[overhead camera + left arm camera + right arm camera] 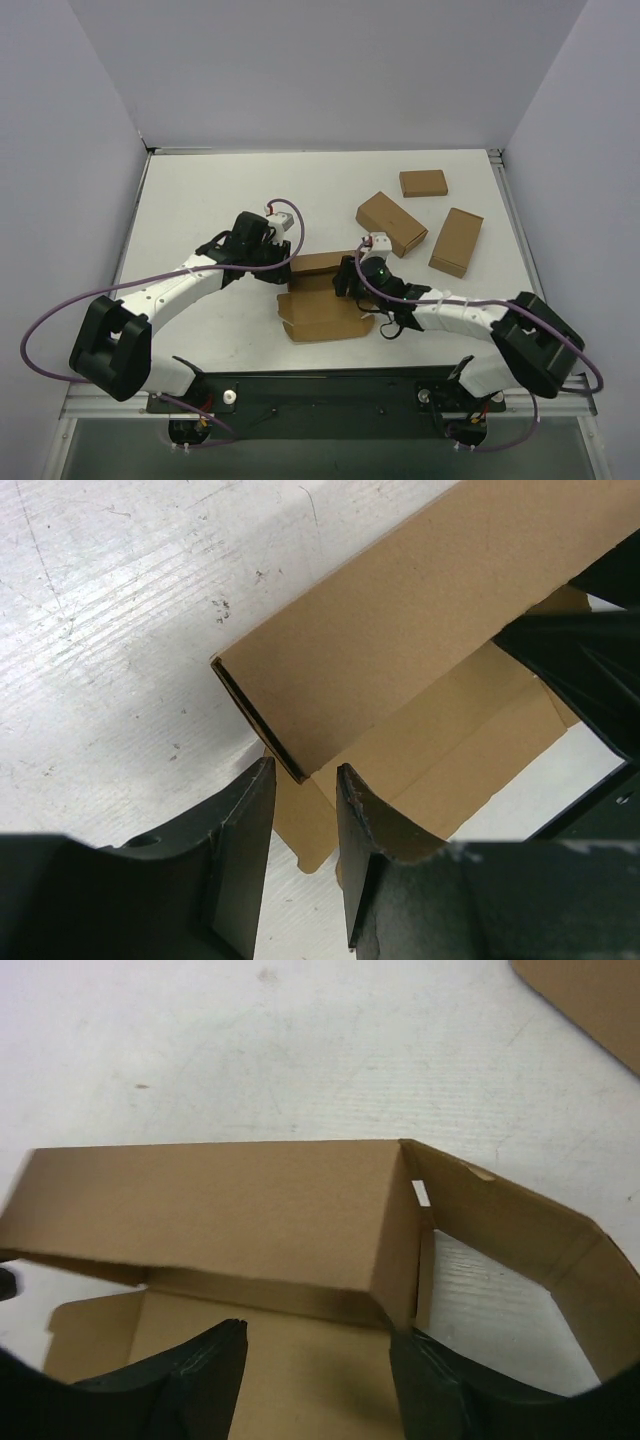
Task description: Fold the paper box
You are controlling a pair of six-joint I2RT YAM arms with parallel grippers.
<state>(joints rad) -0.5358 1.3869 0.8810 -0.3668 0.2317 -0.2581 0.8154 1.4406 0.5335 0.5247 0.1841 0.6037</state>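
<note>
Left wrist: left gripper [303, 772] apart at paper box [400, 640] | right wrist: right gripper [318, 1330] apart

The top external camera sits high behind both arm bases, looking down over the whole table [200, 200]. Each wrist camera looks close along its own tool. Just beyond the tips of the left gripper [305, 770] lies one end of the paper box [400, 650], beyond those of the right gripper [318, 1330] its long wall; all three views share that box.
</note>
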